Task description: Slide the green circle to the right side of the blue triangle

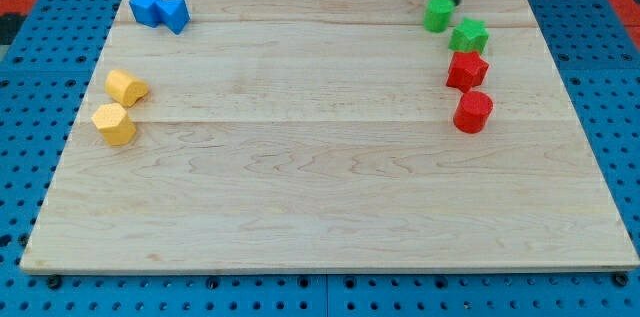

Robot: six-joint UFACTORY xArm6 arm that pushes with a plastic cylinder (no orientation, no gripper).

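Note:
The green circle (437,14) sits near the view's top right on the wooden board (320,187). My tip (451,0) is a dark rod coming down from the view's top edge, touching or nearly touching the circle's upper right side. The blue triangle (175,14) lies far off at the view's top left, pressed against another blue block (146,6) on its left.
A green star-like block (468,35) lies just right and below the green circle. Below it are a red star-like block (466,70) and a red cylinder (473,112). Two yellow blocks (126,87) (114,123) lie at the left edge.

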